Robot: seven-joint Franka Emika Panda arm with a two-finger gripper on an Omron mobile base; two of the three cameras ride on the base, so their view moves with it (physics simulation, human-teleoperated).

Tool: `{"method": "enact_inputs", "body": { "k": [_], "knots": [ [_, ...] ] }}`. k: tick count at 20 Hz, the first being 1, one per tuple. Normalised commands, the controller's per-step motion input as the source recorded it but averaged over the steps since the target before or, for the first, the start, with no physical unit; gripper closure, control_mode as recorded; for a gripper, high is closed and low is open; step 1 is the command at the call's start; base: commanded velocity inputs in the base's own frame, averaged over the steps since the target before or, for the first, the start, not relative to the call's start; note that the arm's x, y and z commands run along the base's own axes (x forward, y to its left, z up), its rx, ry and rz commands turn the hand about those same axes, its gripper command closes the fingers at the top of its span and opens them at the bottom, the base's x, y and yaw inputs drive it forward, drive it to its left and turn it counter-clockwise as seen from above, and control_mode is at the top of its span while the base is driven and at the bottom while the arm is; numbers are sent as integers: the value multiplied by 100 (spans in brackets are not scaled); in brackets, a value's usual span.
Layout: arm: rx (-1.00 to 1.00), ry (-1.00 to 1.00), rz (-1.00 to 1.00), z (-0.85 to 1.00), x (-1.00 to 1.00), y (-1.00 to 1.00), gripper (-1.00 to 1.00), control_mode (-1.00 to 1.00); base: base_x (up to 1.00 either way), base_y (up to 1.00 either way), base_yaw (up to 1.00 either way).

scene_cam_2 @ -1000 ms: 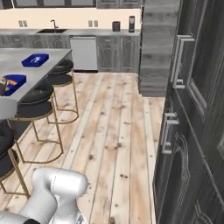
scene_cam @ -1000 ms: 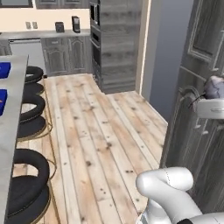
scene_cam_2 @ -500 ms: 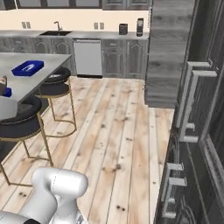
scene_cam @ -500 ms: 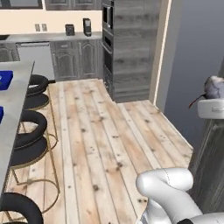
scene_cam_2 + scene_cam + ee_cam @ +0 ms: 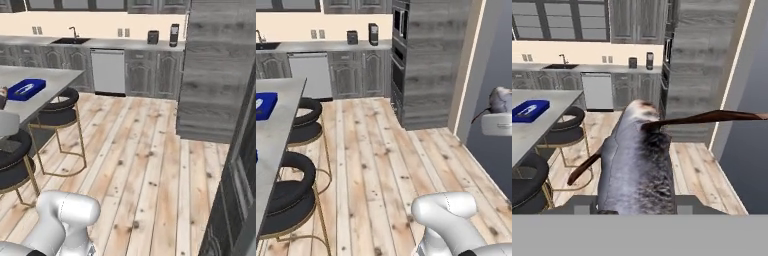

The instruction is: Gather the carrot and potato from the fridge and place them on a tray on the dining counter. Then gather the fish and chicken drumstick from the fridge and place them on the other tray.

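Hand view: grey fish (image 5: 638, 165) standing lengthwise up the centre, base at the bottom edge where the gripper's (image 5: 637, 211) finger tips sit, clamped between them; dark fins spreading left and right, one long fin reaching to the right edge. Left base view: same fish (image 5: 500, 99) seen as a small grey lump at the far right edge, resting atop the white hand (image 5: 497, 123), over the blue-grey wall; jaws themselves not resolvable there. Blue tray (image 5: 530, 110) on the grey dining counter (image 5: 542, 120) at left in the hand view, well apart from the fish; same tray (image 5: 26, 89) on the counter (image 5: 55, 82) in the right base view and cut by the left edge (image 5: 265, 106) in the left base view. Black round stools (image 5: 292, 195) with gold legs tucked along the counter edge, between counter and open wood-plank floor (image 5: 386, 165). Back wall: grey cabinets, white dishwasher (image 5: 107, 71), sink with faucet (image 5: 74, 36), two small dark appliances (image 5: 173, 35) on the worktop. Tall grey wood-grain cabinet (image 5: 431, 60) with built-in oven at centre right of the left base view. Dark panelled door (image 5: 235, 200) along the right edge of the right base view. White arm base (image 5: 448, 225) at the lower right of the left base view.
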Motion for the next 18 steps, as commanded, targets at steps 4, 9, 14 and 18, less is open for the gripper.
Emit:
{"method": "enact_inputs", "body": {
  "k": [4, 9, 14, 18],
  "knots": [
    [0, 0, 0, 0, 0, 0, 100, 100, 100, -9, 27],
    [0, 0, 0, 0, 0, 0, 100, 100, 100, -10, 33],
    [0, 0, 0, 0, 0, 0, 100, 100, 91, -6, 45],
    [0, 0, 0, 0, 0, 0, 100, 100, 81, -5, 49]
  ]
}}
